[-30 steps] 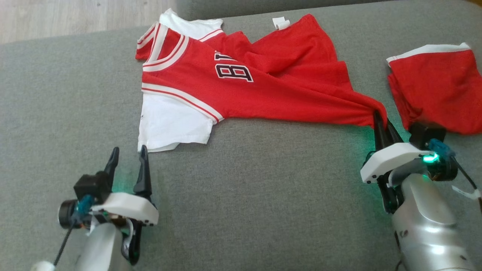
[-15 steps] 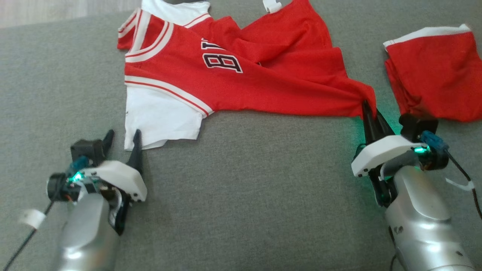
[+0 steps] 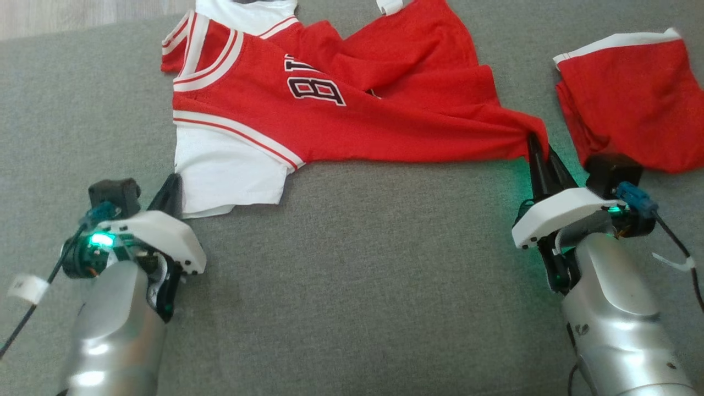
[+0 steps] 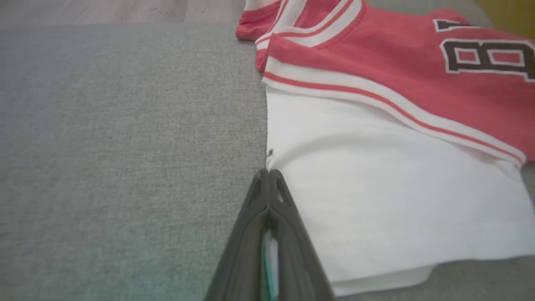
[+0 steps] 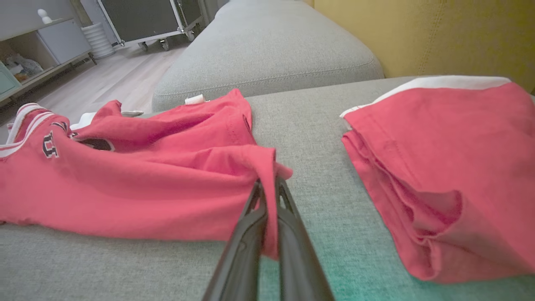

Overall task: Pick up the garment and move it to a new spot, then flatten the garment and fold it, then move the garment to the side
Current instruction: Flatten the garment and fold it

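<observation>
The jersey (image 3: 330, 121) lies at 12 o'clock on the grey sofa (image 3: 357, 275). The right gripper (image 3: 534, 148) is clamped on its red corner at 3 o'clock. The left gripper (image 3: 171, 184), fingers together, is at the white sleeve's edge at 9 o'clock. Bare cushion spreads at 6 o'clock. A folded red cloth (image 3: 632, 99) lies at 2 o'clock, and the wood floor (image 3: 55, 16) shows at 11.
</observation>
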Robot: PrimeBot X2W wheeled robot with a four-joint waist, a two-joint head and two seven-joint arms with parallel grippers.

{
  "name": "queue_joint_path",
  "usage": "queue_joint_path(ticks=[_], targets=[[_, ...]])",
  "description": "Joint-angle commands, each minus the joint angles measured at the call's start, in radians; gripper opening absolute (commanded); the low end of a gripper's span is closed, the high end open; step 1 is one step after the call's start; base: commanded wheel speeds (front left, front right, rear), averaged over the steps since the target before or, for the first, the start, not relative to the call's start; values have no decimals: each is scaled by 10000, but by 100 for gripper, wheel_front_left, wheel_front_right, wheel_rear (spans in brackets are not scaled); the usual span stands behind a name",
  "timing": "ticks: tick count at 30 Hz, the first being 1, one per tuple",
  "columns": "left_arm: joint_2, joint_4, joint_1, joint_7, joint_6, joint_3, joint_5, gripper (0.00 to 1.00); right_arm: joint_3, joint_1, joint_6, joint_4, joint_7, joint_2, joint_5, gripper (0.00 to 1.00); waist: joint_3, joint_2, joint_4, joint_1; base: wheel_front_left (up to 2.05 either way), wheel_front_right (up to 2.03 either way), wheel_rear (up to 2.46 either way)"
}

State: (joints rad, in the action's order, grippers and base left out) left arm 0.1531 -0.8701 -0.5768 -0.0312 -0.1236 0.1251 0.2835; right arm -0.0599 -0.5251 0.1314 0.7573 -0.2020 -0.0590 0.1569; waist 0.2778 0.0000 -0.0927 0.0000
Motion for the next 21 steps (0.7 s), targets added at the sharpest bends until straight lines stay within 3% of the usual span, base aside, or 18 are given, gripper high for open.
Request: queue_joint_path(ticks=[1, 8, 21], targets=[[290, 2, 261, 267, -15, -305, 176, 0, -193, -148, -7, -359, -11, 87, -57, 0, -125, 0, 34, 0, 0, 0, 0], [344, 1210, 389, 1651, -47, -602, 757, 0, -239, -33, -7, -416, 0, 87, -44, 0, -648, 0, 116, 0, 0, 0, 0], [454, 4528, 873, 2183, -34, -1237, 1803, 0, -775, -561, -7, -1108, -108, 13, -37, 0, -1471, 0, 85, 0, 0, 0, 0]])
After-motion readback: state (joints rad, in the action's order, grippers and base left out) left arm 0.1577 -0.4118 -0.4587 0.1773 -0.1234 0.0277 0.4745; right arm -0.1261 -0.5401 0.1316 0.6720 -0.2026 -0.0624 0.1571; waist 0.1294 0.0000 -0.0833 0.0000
